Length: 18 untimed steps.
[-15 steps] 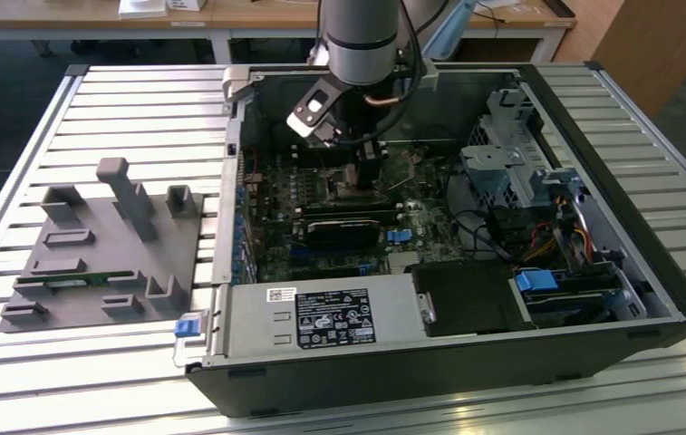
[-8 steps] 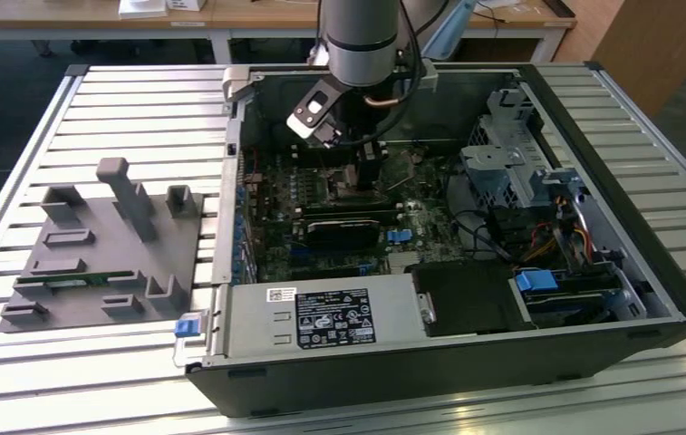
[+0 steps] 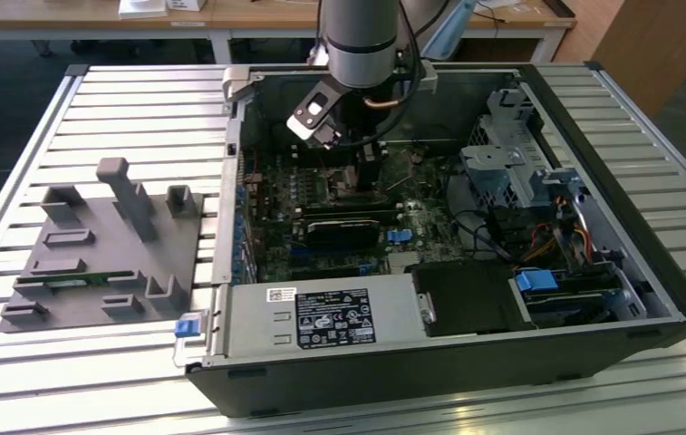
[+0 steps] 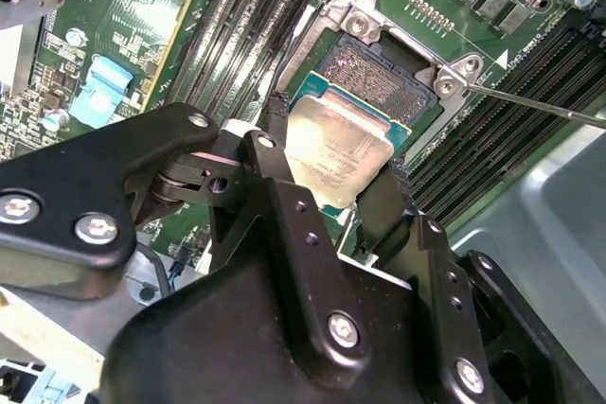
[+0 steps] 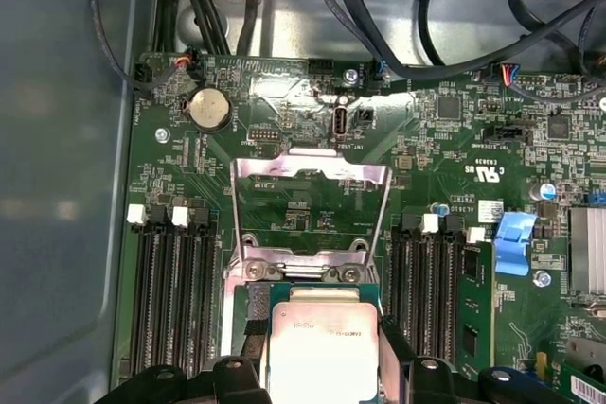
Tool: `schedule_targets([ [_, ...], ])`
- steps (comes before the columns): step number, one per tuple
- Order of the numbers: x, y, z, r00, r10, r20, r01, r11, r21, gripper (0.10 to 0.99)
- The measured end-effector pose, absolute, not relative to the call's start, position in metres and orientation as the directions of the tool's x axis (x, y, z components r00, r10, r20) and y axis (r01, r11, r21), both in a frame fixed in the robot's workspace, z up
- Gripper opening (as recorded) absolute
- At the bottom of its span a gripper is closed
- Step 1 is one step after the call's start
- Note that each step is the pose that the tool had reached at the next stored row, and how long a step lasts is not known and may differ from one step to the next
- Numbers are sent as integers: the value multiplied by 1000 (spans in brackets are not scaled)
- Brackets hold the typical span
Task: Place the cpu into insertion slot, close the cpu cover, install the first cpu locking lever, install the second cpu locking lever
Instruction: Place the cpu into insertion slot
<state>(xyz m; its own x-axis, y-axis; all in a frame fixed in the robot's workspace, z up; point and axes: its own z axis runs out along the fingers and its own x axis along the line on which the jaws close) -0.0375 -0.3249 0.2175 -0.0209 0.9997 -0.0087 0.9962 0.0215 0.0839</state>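
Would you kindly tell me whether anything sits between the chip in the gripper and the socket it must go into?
Nothing visible does. The gripper holds the chip over part of the bare socket. The cover is swung open, away from the socket, and the lever lies off to one side.

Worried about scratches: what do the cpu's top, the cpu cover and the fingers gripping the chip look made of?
cpu: dull grey metal lid with a soft sheen.
cpu cover: thin bright sheet metal, probably steel, judging by its mirror-like glare.
fingers: matt black, either plastic or coated metal; cannot tell which.
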Motion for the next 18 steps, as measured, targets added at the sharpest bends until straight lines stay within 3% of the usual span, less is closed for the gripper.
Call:
schedule_targets([
  [18,-39,-320,213,-21,1000,-9,996,22,84,541],
])
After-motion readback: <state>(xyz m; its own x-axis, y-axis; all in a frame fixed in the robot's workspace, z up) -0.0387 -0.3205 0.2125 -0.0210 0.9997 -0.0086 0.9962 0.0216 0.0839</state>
